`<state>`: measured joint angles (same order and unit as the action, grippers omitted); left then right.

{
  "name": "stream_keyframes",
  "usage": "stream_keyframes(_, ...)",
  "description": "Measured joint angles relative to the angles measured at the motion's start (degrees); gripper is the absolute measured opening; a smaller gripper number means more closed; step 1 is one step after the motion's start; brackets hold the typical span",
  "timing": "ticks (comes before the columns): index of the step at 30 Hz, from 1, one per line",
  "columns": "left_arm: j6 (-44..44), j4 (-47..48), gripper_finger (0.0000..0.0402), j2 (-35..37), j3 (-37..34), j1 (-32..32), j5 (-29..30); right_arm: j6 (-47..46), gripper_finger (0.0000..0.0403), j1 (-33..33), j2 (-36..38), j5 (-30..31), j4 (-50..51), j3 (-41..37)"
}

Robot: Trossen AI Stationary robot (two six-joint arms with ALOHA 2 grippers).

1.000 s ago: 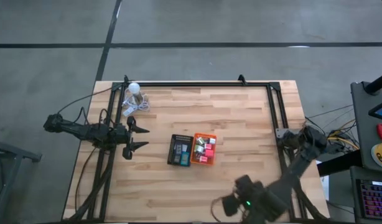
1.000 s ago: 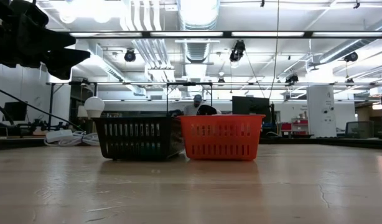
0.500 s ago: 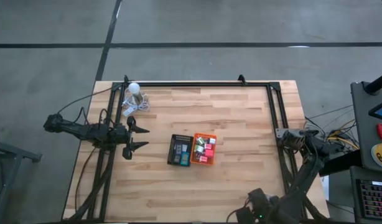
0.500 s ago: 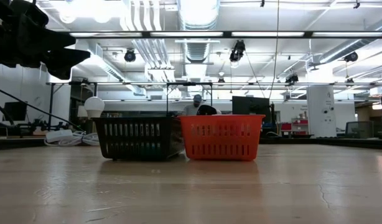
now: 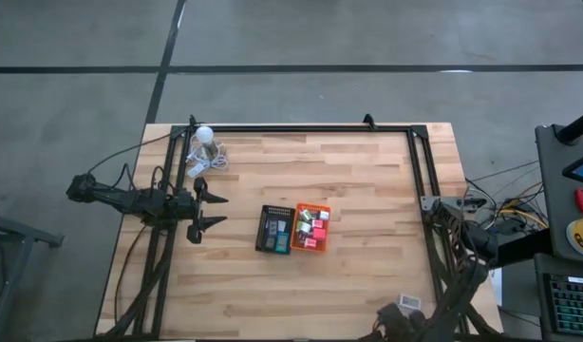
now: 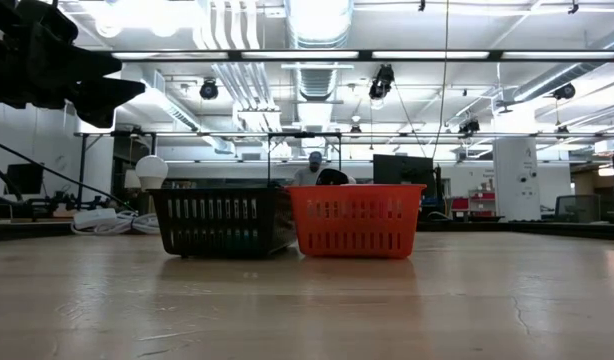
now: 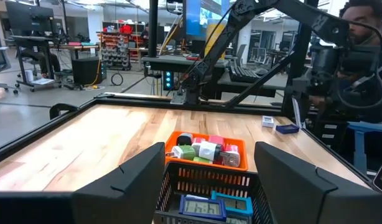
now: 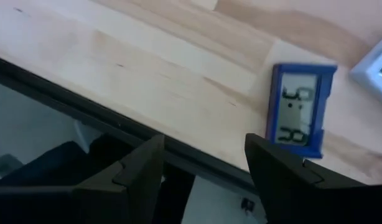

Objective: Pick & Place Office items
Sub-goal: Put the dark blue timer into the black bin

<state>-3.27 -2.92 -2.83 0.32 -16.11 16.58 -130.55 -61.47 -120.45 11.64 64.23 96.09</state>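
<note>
Near the middle of the high view, the black tray (image 5: 273,229) and orange tray (image 5: 310,226) sat touching on the wooden desk (image 5: 348,171), holding most office items (image 5: 311,228), with bare planks all around. At the frame's left edge the left pincer (image 5: 208,211) hovered open, empty. At the bottom edge the right pincer (image 8: 203,163) stood parted, empty, over the desk's rim near a blue clock (image 8: 299,109).

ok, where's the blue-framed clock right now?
The blue-framed clock lies flat on the wooden table near its front right edge, just ahead of the right hand in the right wrist view, with a pale grey item beside it.
</note>
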Motion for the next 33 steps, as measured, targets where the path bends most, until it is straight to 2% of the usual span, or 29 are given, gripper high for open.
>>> stream_keyframes(4,0.0,0.0,0.0253,0.0,0.0,0.0,0.0,-2.3,0.0219,-0.5,-0.6,-1.0,-0.2,0.0)
stream_keyframes(9,0.0,0.0,0.0253,0.0,0.0,0.0,0.0,-2.6,0.0219,-0.5,-0.6,-5.9,0.7,0.0)
stream_keyframes(15,0.0,0.0,0.0253,0.0,0.0,0.0,0.0,-2.9,0.0219,-0.6,-0.6,-10.0,6.4,0.0)
stream_keyframes(23,0.0,0.0,0.0253,0.0,0.0,0.0,0.0,-3.5,0.0219,-0.5,-0.6,-10.2,7.7,-1.0)
stream_keyframes(33,0.0,0.0,0.0252,0.0,0.0,0.0,0.0,-3.4,0.0219,-0.5,-0.6,-10.2,4.2,-4.8)
